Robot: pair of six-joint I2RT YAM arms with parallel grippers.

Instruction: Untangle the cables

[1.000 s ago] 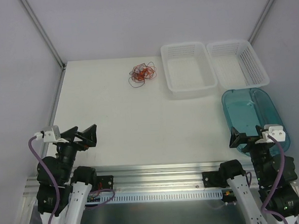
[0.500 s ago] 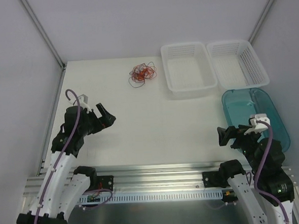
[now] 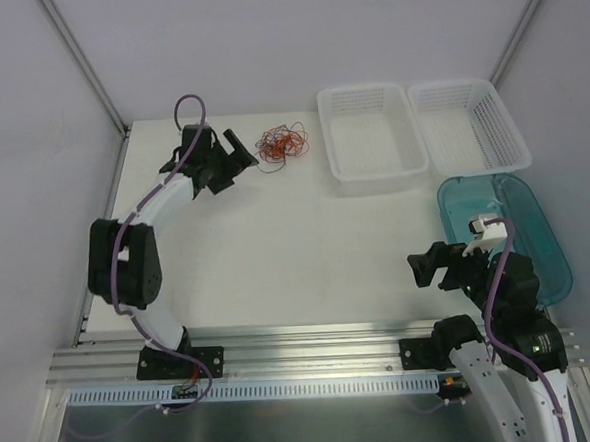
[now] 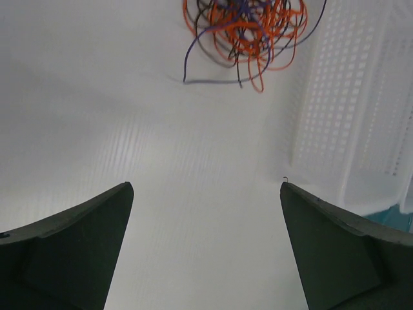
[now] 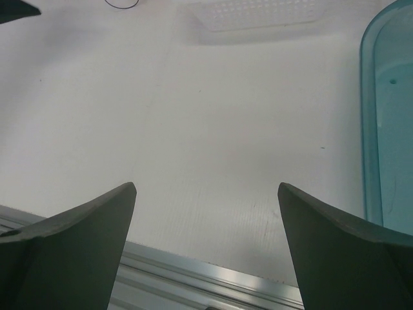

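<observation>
Since both pincers are wide open, nothing is being held right now. The left pincer (image 3: 233,160) is stretched out over the far side of the bench (image 3: 276,242) with its jaws spread. It sits just left of the cables (image 3: 281,147), and as far as I can see it isn't touching them. It hovers above the surface.

The cables are one small tangled wad near the back edge of the bench. It's mostly red-orange loops with dark strands mixed through, and one dark strand loops out of the clump on its near-left side. From the left wrist view the wad sits ahead of the fingers, up at the top, with bare bench between the fingertips and the wires.

Just right of the tangle is a white mesh basket (image 3: 362,93), near the wires but apart from them. A second white mesh basket (image 3: 515,137) sits right beside that one. A see-through teal tub (image 3: 444,207) sits in front of the second basket, at the right side of the bench.

The right pincer (image 3: 430,268) is held up at the near right, close to its own base. Its jaws are spread too, with nothing between them. It points left across the bench, and the teal tub is just beside it on the right. Its wrist view shows bare bench between the fingers, the tub's rim at the right, and the aluminium rail (image 5: 213,278) along the near edge.
</observation>
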